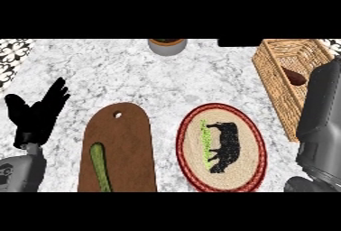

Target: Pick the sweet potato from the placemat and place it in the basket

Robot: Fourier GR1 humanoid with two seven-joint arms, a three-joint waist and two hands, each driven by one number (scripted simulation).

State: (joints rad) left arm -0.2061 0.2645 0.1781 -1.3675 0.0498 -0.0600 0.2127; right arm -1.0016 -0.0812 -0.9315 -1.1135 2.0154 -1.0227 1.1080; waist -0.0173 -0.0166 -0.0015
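Okay, sweet potato (294, 76) is lying inside the wicker basket (278, 94) at the far right of the marble counter (133, 72). It's dark reddish-brown and sitting at a slant on the basket floor. Placemat (246, 135), oval w/ red rim & black animal print, is sitting mid-counter, near the basket but apart from it. L hand (36, 113) is resting at the left edge, fingers spread apart & pointing up, holding nothing. R forearm (323, 126) is running up the right edge, covering the basket's near end. R hand itself isn't showing, so can't tell its fingers. Brown cutting board (126, 135) is lying just left of the placemat, w/ a long green veg (100, 167) on it. Grey pot (166, 46) is sitting at the far edge.
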